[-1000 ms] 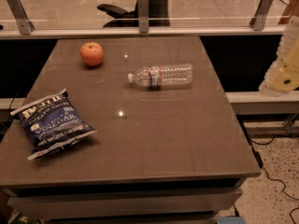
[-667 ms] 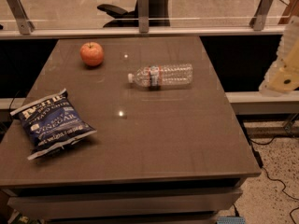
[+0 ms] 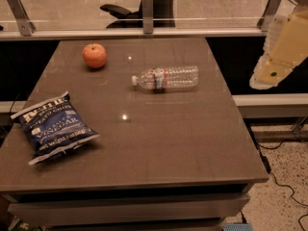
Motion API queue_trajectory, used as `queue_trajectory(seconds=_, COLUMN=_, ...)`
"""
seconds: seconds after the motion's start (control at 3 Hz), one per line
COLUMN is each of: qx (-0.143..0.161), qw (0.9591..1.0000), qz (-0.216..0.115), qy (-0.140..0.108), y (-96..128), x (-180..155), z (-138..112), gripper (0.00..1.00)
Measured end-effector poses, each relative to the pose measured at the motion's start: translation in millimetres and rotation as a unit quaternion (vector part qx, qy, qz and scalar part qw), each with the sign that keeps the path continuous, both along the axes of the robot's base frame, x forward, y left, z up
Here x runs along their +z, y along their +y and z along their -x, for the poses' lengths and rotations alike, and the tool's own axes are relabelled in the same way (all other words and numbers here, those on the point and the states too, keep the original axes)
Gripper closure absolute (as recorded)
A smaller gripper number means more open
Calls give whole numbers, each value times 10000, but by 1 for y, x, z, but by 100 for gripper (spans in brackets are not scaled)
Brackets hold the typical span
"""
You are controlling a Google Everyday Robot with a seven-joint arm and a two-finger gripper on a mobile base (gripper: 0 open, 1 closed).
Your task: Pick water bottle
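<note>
Water bottle (image 3: pixel 166 78) lying on side, table's (image 3: pixel 183 143) far half, cap toward apple (image 3: pixel 94 55), nothing touching it. Gripper (image 3: pixel 275 64) hangs beyond right edge, well apart, approach not begun; whether clenched or released, cannot tell. Chip bag (image 3: pixel 54 127) near left.

Water bottle (image 3: pixel 168 77) clear ribbed plastic; table (image 3: pixel 183 138) smooth, glossy; jaws, far right, matt cream plastic.

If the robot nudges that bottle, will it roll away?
Probably. The bottle lies on its side on the smooth table, so a push may roll it. It looks clear, perhaps empty, so likely light, and its ribbed walls may dent. The gripper hangs beyond the table's right edge.
</note>
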State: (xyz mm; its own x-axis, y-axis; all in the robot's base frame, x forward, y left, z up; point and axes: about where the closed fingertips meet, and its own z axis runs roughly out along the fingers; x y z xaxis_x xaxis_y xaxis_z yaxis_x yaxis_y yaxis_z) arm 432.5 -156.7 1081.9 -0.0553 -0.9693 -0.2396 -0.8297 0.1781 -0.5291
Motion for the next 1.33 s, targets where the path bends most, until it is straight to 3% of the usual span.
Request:
queue_trajectory(seconds=0.33, qx=58, qw=9999, qz=5, qy=-128, y=6, x=10, z=6, gripper=0)
queue_trajectory(seconds=0.67, qx=209, qw=9997, qz=23, qy=-98, y=21, x=5, z=-7, gripper=0)
queue_trajectory(seconds=1.33, qx=251, qw=9992, qz=86, qy=295, y=31, x=-27, z=-38, gripper=0)
